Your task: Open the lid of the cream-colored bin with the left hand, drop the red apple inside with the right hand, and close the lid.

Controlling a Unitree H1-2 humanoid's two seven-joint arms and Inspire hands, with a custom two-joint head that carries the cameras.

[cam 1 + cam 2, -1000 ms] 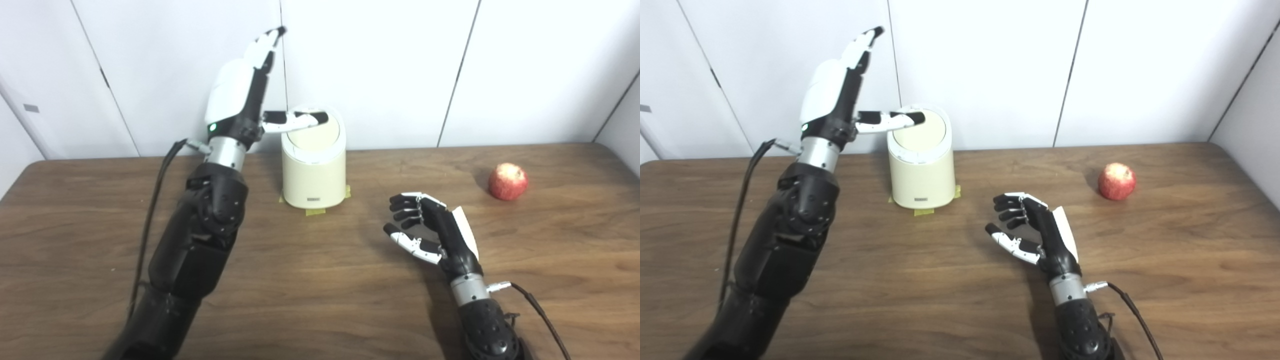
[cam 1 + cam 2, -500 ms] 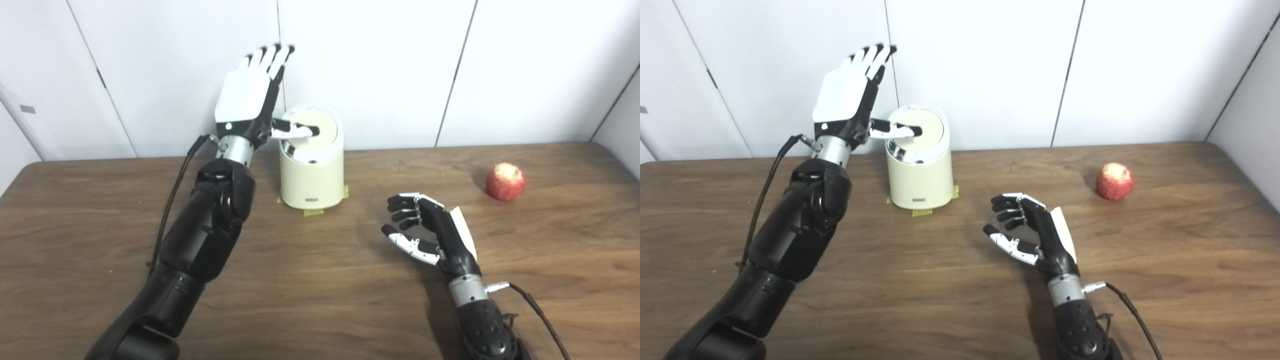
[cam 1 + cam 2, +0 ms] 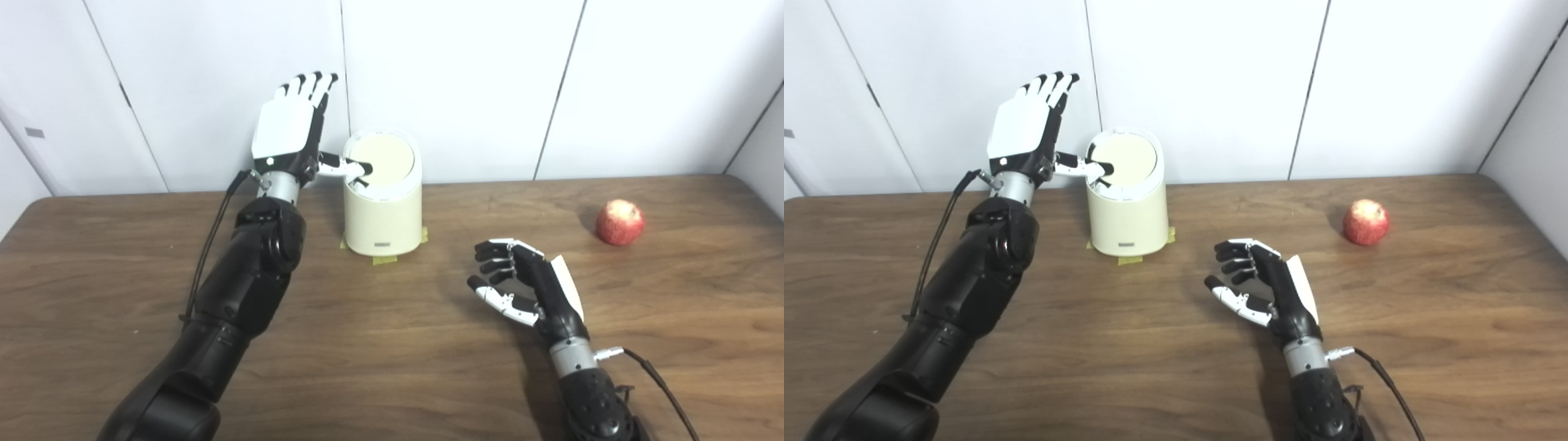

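Now, far left: my left hand [image 3: 288,131] stands upright beside the cream-coloured cylindrical plastic bin [image 3: 383,211], fingers spread and grasping nothing, thumb tip resting on the left edge of its round tilting lid [image 3: 378,160]. Lid looks barely tipped. Best press down at that rim edge, steady, so the lid swings without shoving the taped bin. Centre, near: my right hand [image 3: 520,288] hovers above the brown wooden table [image 3: 380,355], fingers loosely curled, empty. Far right: round red apple [image 3: 620,222] sits well apart from both hands.
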